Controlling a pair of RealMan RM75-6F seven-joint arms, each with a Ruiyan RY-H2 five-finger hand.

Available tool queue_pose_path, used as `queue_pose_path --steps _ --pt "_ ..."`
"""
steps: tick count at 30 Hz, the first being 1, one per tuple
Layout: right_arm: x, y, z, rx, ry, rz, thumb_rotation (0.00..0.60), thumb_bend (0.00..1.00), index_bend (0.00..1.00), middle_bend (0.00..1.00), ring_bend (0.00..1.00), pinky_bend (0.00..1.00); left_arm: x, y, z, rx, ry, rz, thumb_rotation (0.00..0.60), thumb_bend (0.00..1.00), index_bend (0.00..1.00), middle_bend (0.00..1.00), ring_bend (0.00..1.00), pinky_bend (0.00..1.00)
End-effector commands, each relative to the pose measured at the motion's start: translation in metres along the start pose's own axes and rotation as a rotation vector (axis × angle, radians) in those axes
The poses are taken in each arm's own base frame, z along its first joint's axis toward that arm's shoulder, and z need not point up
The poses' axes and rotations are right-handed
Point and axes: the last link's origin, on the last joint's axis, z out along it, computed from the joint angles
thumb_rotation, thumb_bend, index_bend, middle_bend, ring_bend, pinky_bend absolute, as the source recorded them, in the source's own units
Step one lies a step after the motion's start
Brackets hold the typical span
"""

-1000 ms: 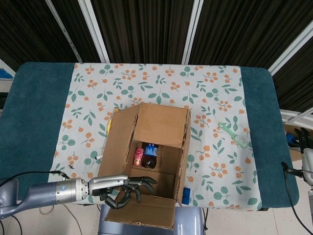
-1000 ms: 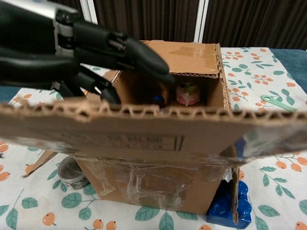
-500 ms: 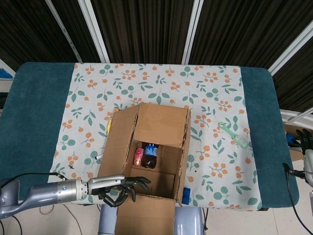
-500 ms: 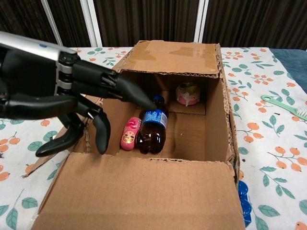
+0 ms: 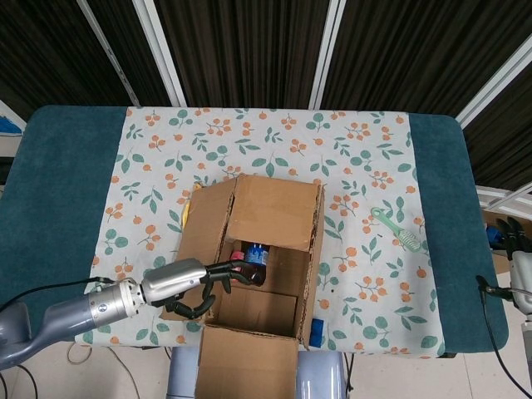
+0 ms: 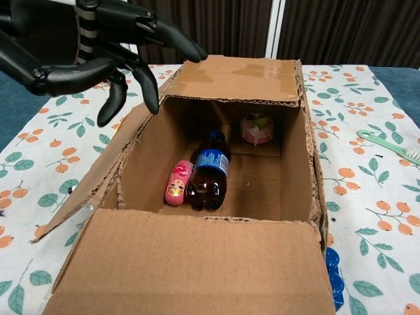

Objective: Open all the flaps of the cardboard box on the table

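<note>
Several dark fingers [image 6: 147, 82] of the left hand [image 6: 98, 49] spread apart and curl slightly downward, with nothing between them; they hang above the left flap [image 6: 98, 174] of the cardboard box [image 5: 253, 266], close to its upper edge, though whether any tip touches the board I cannot tell from either view. That placement suits pushing this flap further outward, since it leans out from the opening only partway, not laid flat. The box sits at the near middle of the table [image 5: 75, 183], on the flowered cloth [image 5: 274, 137]. Its near flap [image 6: 190, 266] is folded right down toward the robot, while the far flap [image 6: 239, 79] lies roughly level over the back of the opening and probably needs lifting next. Inside lie a cola bottle [image 6: 209, 174] and a pink toy [image 6: 177, 185], with a small round item [image 6: 256, 128] behind. The right hand [image 5: 511, 237] waits off the table's right edge, well apart from the box; its fingers are too small to judge.
</note>
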Motion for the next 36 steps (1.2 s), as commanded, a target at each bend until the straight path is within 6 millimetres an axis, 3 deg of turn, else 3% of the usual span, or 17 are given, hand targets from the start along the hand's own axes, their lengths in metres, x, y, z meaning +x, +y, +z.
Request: queue_pose_path --steps 1,8,14,25,36 --pt "0.001 -0.004 0.004 0.014 -0.005 -0.004 0.6 0.26 0.0 0.0 0.2 0.28 0.019 -0.02 -0.012 0.096 0.205 0.315 0.6 0.68 0.15 0.05 0.27 0.5" --pt "0.009 -0.025 0.025 0.071 -0.014 -0.016 0.6 0.2 0.0 0.0 0.2 0.28 0.026 -0.043 -0.042 0.265 0.39 0.663 0.6 0.6 0.16 0.07 0.21 0.39" --pt "0.02 -0.05 0.051 0.134 -0.017 -0.027 0.6 0.13 0.0 0.0 0.2 0.28 0.013 -0.062 -0.089 0.47 0.506 0.822 0.6 0.55 0.17 0.09 0.16 0.28" --pt "0.032 -0.119 0.082 0.347 -0.04 -0.071 0.6 0.11 0.0 0.0 0.19 0.26 -0.022 -0.09 -0.163 0.718 0.646 0.78 0.6 0.51 0.18 0.1 0.14 0.2" --pt "0.018 -0.182 0.071 0.471 -0.049 -0.062 0.6 0.1 0.0 0.0 0.17 0.24 -0.05 -0.103 -0.184 0.812 0.681 0.729 0.6 0.51 0.18 0.1 0.14 0.16"
